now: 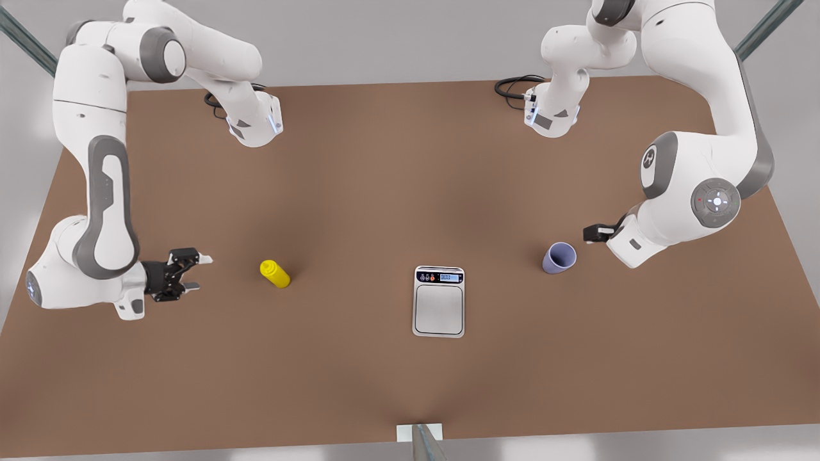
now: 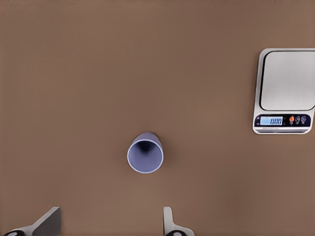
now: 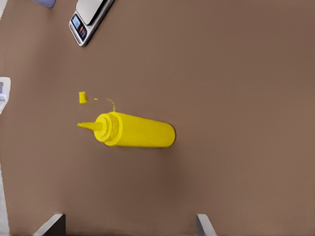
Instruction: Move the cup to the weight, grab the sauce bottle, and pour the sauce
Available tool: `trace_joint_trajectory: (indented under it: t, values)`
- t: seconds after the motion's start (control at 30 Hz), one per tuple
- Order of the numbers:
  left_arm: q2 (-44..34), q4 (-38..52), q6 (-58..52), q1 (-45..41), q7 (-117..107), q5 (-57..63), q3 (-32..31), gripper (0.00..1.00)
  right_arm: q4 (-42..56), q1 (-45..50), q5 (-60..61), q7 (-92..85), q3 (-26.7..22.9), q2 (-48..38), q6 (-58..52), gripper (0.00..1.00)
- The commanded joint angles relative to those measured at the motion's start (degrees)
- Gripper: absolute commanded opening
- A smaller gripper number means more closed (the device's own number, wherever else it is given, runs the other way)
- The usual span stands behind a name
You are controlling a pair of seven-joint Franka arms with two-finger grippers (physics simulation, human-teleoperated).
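The lavender cup (image 1: 559,258) stands on the brown table at the front view's right, its dark inside facing up (image 2: 145,153). My left gripper (image 1: 588,234) hovers just beside it, open, with the cup ahead of its fingers (image 2: 47,223). The weight (image 1: 439,301) lies flat near the table's middle, and its blue display is lit (image 2: 285,91). The yellow sauce bottle (image 1: 275,273) sits at the front view's left. My right gripper (image 1: 197,273) is open a short way off and faces the bottle (image 3: 135,130), nothing between its fingers (image 3: 203,225).
A small yellow cap (image 3: 82,97) hangs on a thin tether by the bottle's nozzle. Both arm bases (image 1: 256,121) stand at the table's far edge with black cables. A metal post (image 1: 423,442) rises at the near edge. Bare tabletop (image 1: 359,211) separates bottle, weight and cup.
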Motion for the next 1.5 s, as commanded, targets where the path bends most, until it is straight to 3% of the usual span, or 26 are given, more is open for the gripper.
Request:
trace_joint_trajectory:
  t: [0.0,0.13,0.2,0.37,0.57,0.8,0.83,0.87,0.9,0.93,1.03,1.17,1.23,1.33,1.47]
  values:
    - [1.1,-2.0,0.2,0.4,0.8,1.3,0.1,1.0,0.0,-0.9,5.1,-60.7,0.0,2.3,-3.1,0.99]
    - [9.5,-8.2,19.4,5.0,1.0,2.0,0.0,1.0,0.8,-0.7,11.7,-76.4,0.5,7.2,-3.0,1.0]
    - [7.7,-18.9,31.8,5.3,1.1,-0.1,0.1,1.0,0.6,-0.5,13.5,-80.3,0.5,8.3,-2.9,1.0]
    - [4.8,-20.9,30.8,4.9,2.8,-1.7,0.1,1.0,0.3,0.0,20.4,-86.3,0.5,11.3,-3.4,1.0]
    - [3.9,-29.7,33.3,3.4,3.9,-1.5,0.1,1.0,-2.6,-0.5,25.7,-86.3,0.5,13.3,-3.4,1.0]
    - [6.3,-33.0,38.3,3.1,4.1,-1.3,0.1,1.0,-3.0,-2.1,30.1,-86.6,0.5,17.3,-5.8,1.0]
    - [7.0,-33.0,38.4,3.1,4.1,-1.3,0.1,0.95,-2.9,-2.2,30.2,-87.2,0.5,17.9,-6.9,1.0]
    - [7.3,-33.0,39.1,3.0,4.0,-1.3,0.1,0.77,-3.0,-2.6,30.3,-87.5,0.5,18.5,-7.6,1.0]
    - [7.2,-33.0,39.1,3.0,4.1,-1.3,0.1,0.49,-3.0,-3.0,30.3,-88.3,0.5,19.0,-8.0,1.0]
    - [7.1,-33.0,38.9,3.0,4.0,-1.3,0.1,0.4,-3.0,-3.0,30.3,-88.5,0.5,19.3,-8.3,1.0]
    - [6.9,-32.9,38.5,2.6,3.6,-1.7,0.1,0.23,-3.0,-3.0,33.5,-89.0,0.5,19.7,-7.8,1.0]
    - [4.9,-32.5,38.0,1.5,2.3,-1.8,-0.1,0.21,-3.4,-3.0,37.4,-89.0,0.5,20.2,-6.9,1.0]
    - [4.5,-27.7,33.7,1.0,1.4,-1.7,-1.0,0.21,-4.0,-3.0,38.4,-89.4,0.5,20.3,-6.5,1.0]
    - [17.9,1.8,16.7,-9.1,-19.5,-1.5,-1.4,0.21,-5.7,-2.7,38.9,-91.6,0.5,20.3,-6.8,1.0]
    - [27.6,15.8,18.0,-12.6,-33.4,-1.3,-5.3,0.21,-7.2,-2.4,38.9,-92.9,1.4,20.2,-7.0,1.0]
